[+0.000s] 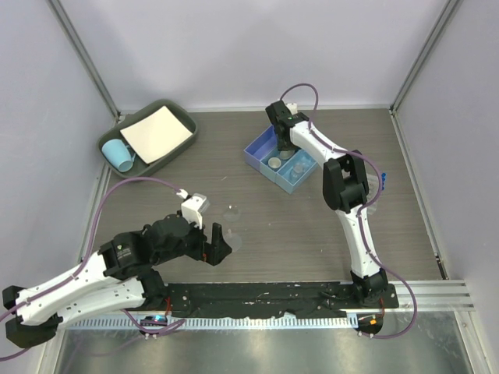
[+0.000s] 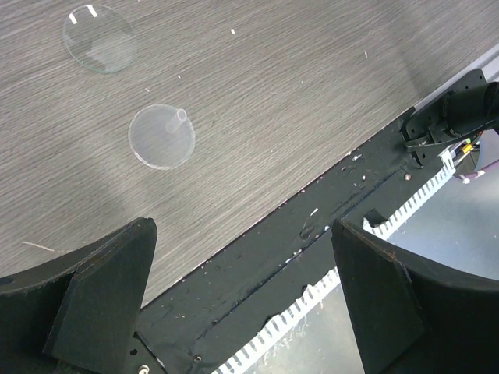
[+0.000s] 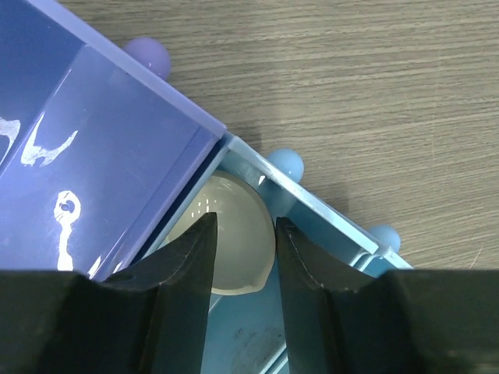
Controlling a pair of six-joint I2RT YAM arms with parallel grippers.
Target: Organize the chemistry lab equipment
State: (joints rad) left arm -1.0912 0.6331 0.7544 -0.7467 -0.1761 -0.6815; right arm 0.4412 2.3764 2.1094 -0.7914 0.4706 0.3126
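I see a round whitish dish (image 3: 230,199) lying in a compartment of the light-blue divided box (image 1: 260,148), against one of its dividing walls. One more whitish dish sits in the same compartment, and a clear vessel in the one beside it. The box stands far of centre on the desk (image 1: 296,234). My right end effector (image 3: 246,234) hangs straight over that dish with its fingers a little apart. The dish shows through the gap, wider than the gap itself, so I read it as released. On the bare desk nearer me lie a clear funnel (image 2: 161,139), mouth down with its stem up, and just beyond it a clear round glass disc (image 2: 99,39), the two apart. My left end effector (image 2: 243,234) hovers near them at the near left, fully spread and holding nothing. In the far left corner a grey tray (image 1: 105,144) holds a white sheet (image 1: 156,132) and the light-blue cup (image 1: 118,154)
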